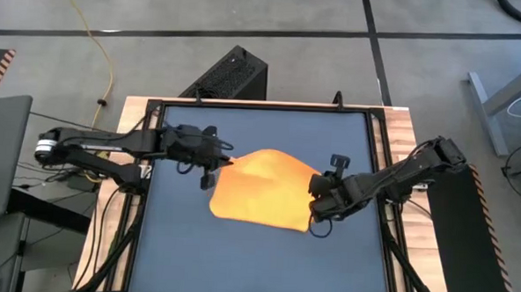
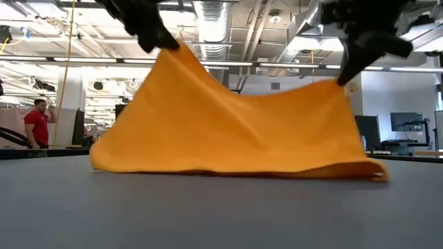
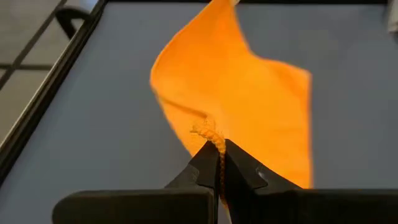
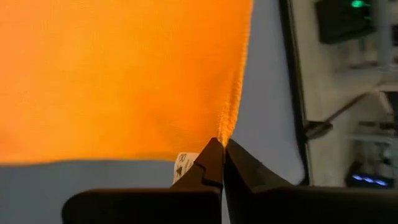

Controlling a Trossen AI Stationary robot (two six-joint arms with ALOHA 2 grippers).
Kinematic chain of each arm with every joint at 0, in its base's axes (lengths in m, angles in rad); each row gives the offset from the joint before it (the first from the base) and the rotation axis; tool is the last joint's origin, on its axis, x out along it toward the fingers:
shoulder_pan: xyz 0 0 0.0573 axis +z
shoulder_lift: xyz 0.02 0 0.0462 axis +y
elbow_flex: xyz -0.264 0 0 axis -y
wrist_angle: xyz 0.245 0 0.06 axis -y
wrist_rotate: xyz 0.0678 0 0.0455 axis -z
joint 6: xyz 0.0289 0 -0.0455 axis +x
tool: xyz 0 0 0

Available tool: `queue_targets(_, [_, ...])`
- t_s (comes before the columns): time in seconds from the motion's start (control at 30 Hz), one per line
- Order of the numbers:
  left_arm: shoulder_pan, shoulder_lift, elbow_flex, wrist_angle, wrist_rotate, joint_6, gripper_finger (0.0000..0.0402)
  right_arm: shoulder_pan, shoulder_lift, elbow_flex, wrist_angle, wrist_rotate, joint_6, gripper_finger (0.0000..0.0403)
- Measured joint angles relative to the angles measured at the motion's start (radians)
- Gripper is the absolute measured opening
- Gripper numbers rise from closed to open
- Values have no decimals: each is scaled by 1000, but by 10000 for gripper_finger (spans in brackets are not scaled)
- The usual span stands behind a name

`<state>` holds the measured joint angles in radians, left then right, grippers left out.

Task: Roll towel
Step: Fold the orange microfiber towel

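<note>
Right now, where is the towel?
In the high view the towel is mid-table, pinched between left gripper and right gripper, two corners lifted.

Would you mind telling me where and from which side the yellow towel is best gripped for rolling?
At its two raised corners, from above, one on each side: the towel hangs tent-like, its lower edge trailing on the table. The left tool and right tool are already shut on those corners.
</note>
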<state>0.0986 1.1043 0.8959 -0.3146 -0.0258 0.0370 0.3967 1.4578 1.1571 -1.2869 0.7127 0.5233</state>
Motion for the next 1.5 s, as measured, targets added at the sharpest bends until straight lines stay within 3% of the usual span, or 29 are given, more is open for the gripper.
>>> queue_targets(0.17, [-76,-87,0,-51,6,-41,0,35,0,109,-21,-92,-34,19])
queue_targets(0.47, [-293,-198,0,14,174,-50,0,196,-1,365,-23,-276,-36,18])
queue_targets(0.7, [-488,-227,1,199,179,-36,0,362,-2,528,40,-289,-53,18])
queue_targets(0.8, [-551,-215,1,269,122,-47,0,397,-3,542,91,-287,-101,18])
queue_targets(1.0, [-611,-145,-21,229,-224,-154,0,387,-6,470,75,-241,-113,19])
queue_targets(1.13, [-570,-88,-101,148,-413,-206,0,295,-22,348,56,-217,-114,20])
queue_targets(1.37, [-440,-76,-179,78,-514,-169,0,17,-54,47,62,-97,-114,20])
queue_targets(1.5, [-372,-76,-229,90,-517,-165,0,-70,-51,-80,126,-82,-136,19])
